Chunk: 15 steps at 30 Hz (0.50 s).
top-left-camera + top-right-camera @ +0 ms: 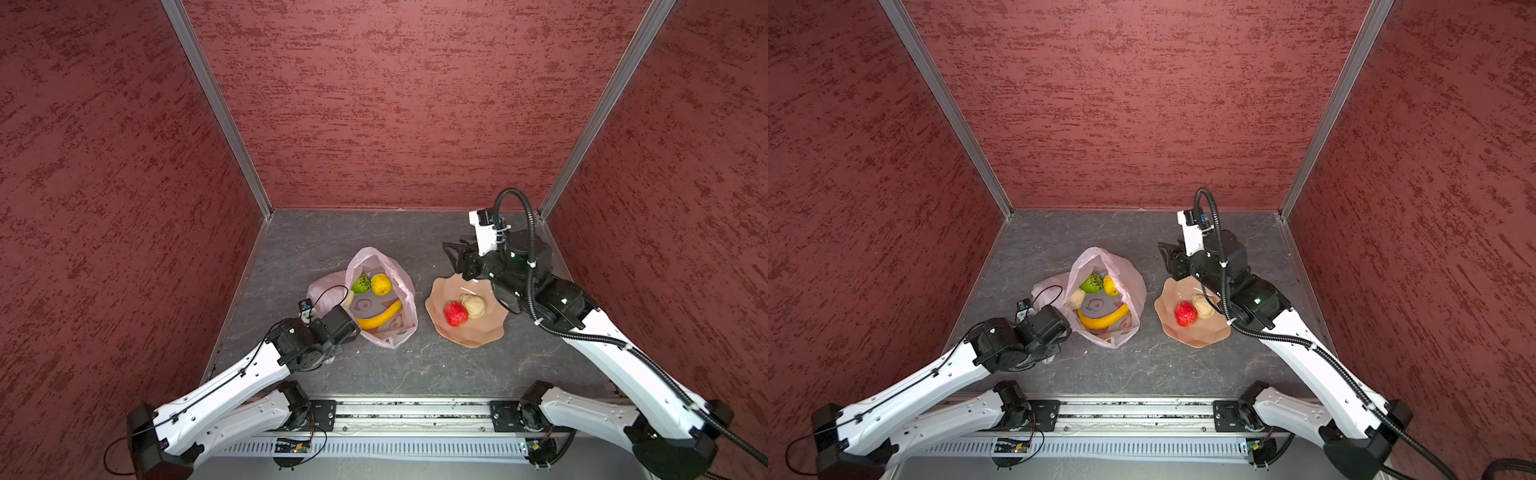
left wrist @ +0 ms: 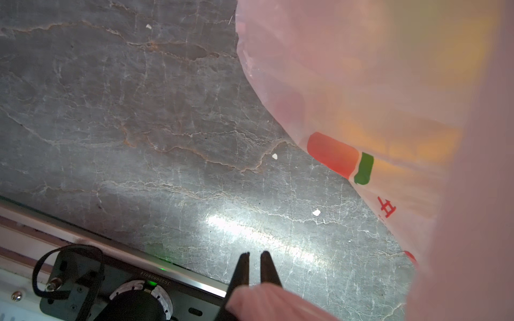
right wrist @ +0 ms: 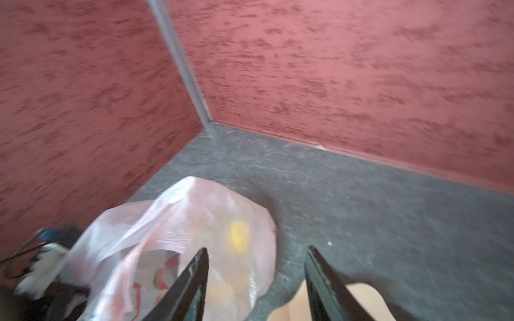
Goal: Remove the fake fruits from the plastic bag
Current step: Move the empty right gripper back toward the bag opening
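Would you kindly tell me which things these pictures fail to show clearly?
- Left hand: fingertips show only in the left wrist view; in both top views its own wrist covers them.
- Plastic bag: so near the left wrist lens that its contents are blurred colours.
- Yellow fruit: a motion-blurred smear in the right wrist view.
- Bowl: far rim hidden by the right arm in both top views.
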Each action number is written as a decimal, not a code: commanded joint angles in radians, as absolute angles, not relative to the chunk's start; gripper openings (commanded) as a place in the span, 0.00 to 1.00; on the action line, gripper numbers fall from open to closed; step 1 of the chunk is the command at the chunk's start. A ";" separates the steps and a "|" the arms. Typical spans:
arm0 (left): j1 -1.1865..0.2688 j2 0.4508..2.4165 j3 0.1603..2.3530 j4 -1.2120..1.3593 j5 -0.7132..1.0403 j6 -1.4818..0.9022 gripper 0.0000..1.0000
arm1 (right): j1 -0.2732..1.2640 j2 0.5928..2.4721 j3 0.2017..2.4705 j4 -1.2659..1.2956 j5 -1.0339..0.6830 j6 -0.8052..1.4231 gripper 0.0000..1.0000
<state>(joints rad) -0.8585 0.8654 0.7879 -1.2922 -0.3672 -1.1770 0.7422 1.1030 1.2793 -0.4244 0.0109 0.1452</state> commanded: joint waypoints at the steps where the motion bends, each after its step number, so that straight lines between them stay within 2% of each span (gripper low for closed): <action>1: -0.891 0.862 0.786 -1.350 -0.377 -1.312 0.12 | 0.851 1.168 1.376 -0.463 -0.028 0.059 0.56; 5: -0.937 0.890 0.773 -1.374 -0.363 -1.400 0.11 | 0.941 1.276 1.476 -0.483 -0.061 0.063 0.55; 7: -0.953 0.902 0.754 -1.380 -0.345 -1.444 0.12 | 0.965 1.337 1.491 -0.469 -0.134 0.089 0.55; 11: -1.002 0.892 0.701 -1.368 -0.325 -1.536 0.12 | 0.987 1.403 1.409 -0.351 -0.248 0.197 0.53; 15: -1.043 0.874 0.650 -1.359 -0.312 -1.621 0.12 | 1.005 1.445 1.317 -0.258 -0.288 0.274 0.48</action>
